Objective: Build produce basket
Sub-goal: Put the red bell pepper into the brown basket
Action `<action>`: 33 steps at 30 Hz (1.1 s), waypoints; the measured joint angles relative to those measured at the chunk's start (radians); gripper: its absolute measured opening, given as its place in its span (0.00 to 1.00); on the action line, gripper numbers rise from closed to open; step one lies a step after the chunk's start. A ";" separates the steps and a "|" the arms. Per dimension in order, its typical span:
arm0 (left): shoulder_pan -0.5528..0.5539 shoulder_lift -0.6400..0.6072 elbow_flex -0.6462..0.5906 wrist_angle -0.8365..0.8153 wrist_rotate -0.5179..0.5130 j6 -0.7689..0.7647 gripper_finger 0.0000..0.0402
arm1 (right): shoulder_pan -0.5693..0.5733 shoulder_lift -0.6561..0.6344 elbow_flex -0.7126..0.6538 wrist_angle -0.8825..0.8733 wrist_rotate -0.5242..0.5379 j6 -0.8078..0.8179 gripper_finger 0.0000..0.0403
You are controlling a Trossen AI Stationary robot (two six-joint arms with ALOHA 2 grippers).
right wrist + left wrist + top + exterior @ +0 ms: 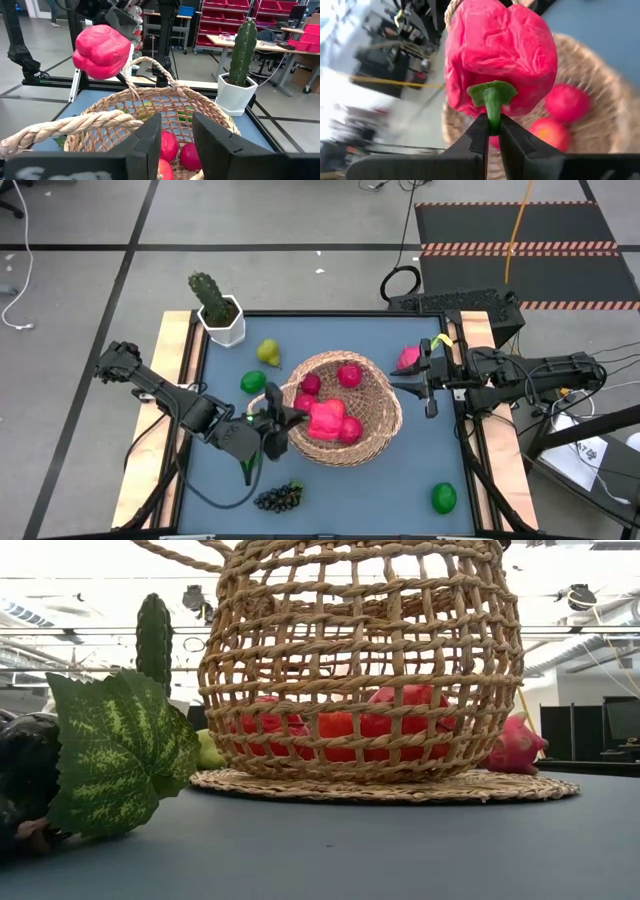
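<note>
Red pepper [500, 55] in left gripper [493, 131]

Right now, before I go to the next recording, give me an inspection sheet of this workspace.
Surface: dark blue table, wooden side rails.
Job's things: wicker basket mid-table, upright, red fruits inside; red pepper held over it; pear, lime, grape bunch, second lime, dragon fruit lie outside.
Clutter: potted cactus at the far left corner.
Grippers: left gripper shut on the pepper's green stem; right gripper at the basket's rim by its rope handle.
Cables: several on the floor beyond the table.
Surroundings: red shelving, desks.
</note>
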 joint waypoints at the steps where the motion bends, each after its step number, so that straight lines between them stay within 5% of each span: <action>1: 0.000 0.000 0.000 0.000 -0.006 0.067 0.07 | 0.000 0.000 0.000 0.000 0.000 0.000 0.25; 7: 0.000 0.000 0.000 0.043 -0.019 0.475 0.05 | 0.000 0.000 0.000 0.000 0.000 0.003 0.25; 17: 0.012 0.000 0.000 0.103 -0.020 0.921 0.12 | 0.000 0.000 0.000 -0.001 0.000 0.000 0.25; 27: 0.024 0.000 0.000 0.114 -0.020 0.908 0.12 | 0.000 0.000 0.000 -0.017 -0.001 0.000 0.25; 33: 0.038 0.000 0.000 0.114 -0.015 0.848 0.04 | 0.000 0.000 0.000 -0.018 0.000 0.000 0.25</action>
